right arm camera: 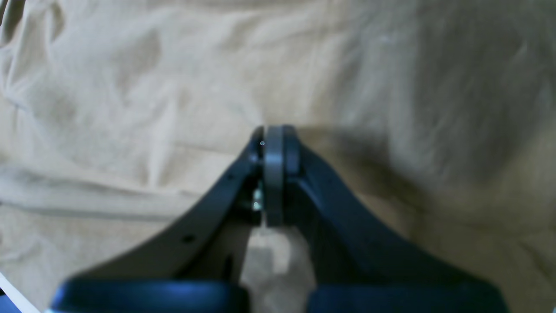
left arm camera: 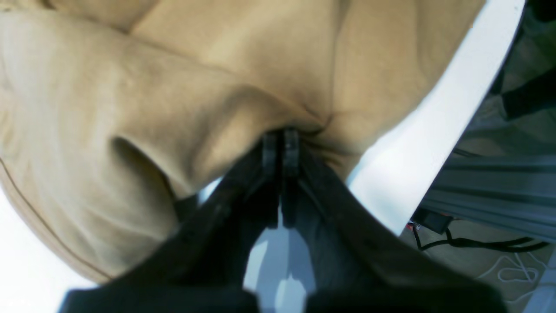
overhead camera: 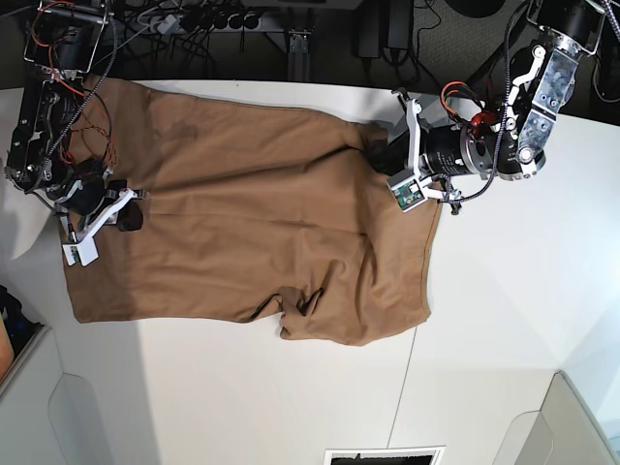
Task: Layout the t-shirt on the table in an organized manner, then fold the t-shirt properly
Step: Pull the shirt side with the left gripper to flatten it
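- The t-shirt (overhead camera: 242,223) lies spread across the white table (overhead camera: 504,320), mostly flat, with one sleeve rumpled along its near edge and a bunched corner at the far right of the base view.
- The left gripper (left arm camera: 281,134) has its jaws pressed together on a pinch of the t-shirt (left arm camera: 173,87); in the left wrist view the tan fabric gathers into tight creases right at the fingertips and fans out ahead of and to the left of them.
- To the right of that gripper, a strip of bare table (left arm camera: 434,130) shows, and beyond its edge sit a metal frame rail (left arm camera: 491,195) and a black cable (left arm camera: 478,244) on the floor.
- In the base view, the left gripper (overhead camera: 385,155) meets the shirt at its far right corner, where the cloth puckers toward it.
- The right gripper (right arm camera: 274,132) has its jaws fully closed, pad against pad, with no fold of cloth visible between them.
- The t-shirt (right arm camera: 152,87) fills almost all of the right wrist view below and ahead of that gripper, softly wrinkled, with a seam ridge running to its left.
- In the base view, the right gripper (overhead camera: 134,215) sits over the shirt's left edge; whether its tips touch the fabric cannot be told.
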